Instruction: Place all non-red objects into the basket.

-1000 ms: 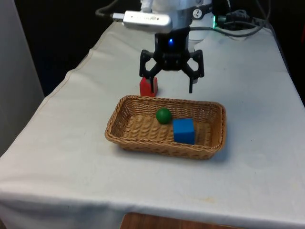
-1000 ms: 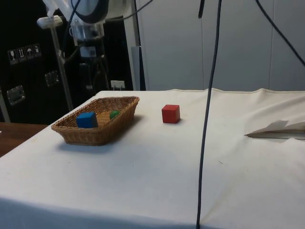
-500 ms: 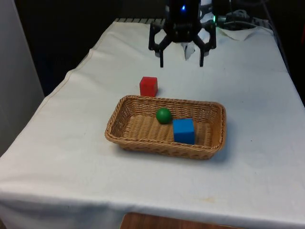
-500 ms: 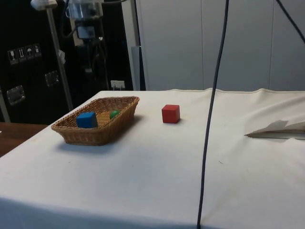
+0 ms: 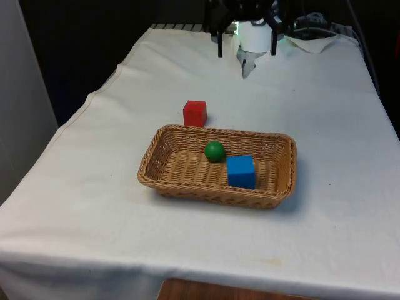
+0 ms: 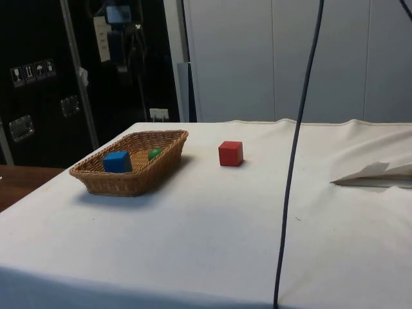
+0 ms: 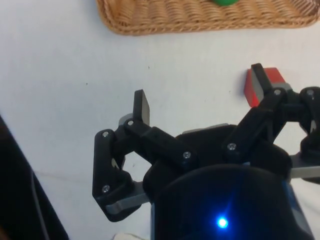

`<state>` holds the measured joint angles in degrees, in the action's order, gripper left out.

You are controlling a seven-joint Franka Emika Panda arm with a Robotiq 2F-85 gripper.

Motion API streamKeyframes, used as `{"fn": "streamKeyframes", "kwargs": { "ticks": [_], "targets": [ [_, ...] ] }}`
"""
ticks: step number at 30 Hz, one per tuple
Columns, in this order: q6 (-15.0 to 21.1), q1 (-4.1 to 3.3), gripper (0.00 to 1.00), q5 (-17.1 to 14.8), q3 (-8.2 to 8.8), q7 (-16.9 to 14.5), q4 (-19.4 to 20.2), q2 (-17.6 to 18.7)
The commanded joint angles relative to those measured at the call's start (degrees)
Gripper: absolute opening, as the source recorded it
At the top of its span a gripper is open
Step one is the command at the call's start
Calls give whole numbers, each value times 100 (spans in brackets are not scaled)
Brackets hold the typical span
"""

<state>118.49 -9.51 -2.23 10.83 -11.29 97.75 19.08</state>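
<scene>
A woven basket (image 5: pixel 164 167) (image 6: pixel 166 142) (image 7: pixel 150 20) lies on the white cloth and holds a green ball (image 5: pixel 214 150) (image 6: pixel 154 154) (image 7: pixel 222 2) and a blue cube (image 5: pixel 241 171) (image 6: pixel 117 161) side by side. A red cube (image 5: pixel 194 113) (image 6: pixel 230 153) (image 7: pixel 270 80) rests on the cloth just beyond the basket's far rim. My gripper (image 5: pixel 245 49) (image 7: pixel 200 95) hangs high above the basket, open with nothing between its fingers.
Crumpled white cloth or paper (image 6: pixel 376 174) lies at the table's far end in the side view. A dark cable (image 6: pixel 293 161) hangs down in front of the side camera. Bare cloth surrounds the basket on most sides.
The gripper has risen and shifted a little above the basket, still open. The ball, both cubes and the basket have stayed put.
</scene>
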Motion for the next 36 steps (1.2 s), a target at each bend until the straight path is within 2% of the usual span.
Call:
{"fn": "streamKeyframes", "kwargs": {
  "ticks": [1,6,7,8,12,14,15,18,20,33,36],
  "targets": [
    [-40,-29,100,52,0,29,52,-103],
    [-223,-40,100,97,-63,46,132,-372],
    [-241,-11,100,52,-74,0,92,-332],
    [-252,-40,100,109,-74,52,149,-413],
    [-338,-46,100,166,-149,92,275,-636],
    [-361,-46,100,183,-183,115,332,-710],
    [-361,-17,100,132,-183,57,275,-642],
    [-367,-46,100,212,-235,155,418,-802],
    [-367,-29,100,218,-269,178,476,-854],
    [-372,-11,100,172,-281,172,470,-842],
    [-355,-11,100,172,-281,258,481,-831]
  ]
}}
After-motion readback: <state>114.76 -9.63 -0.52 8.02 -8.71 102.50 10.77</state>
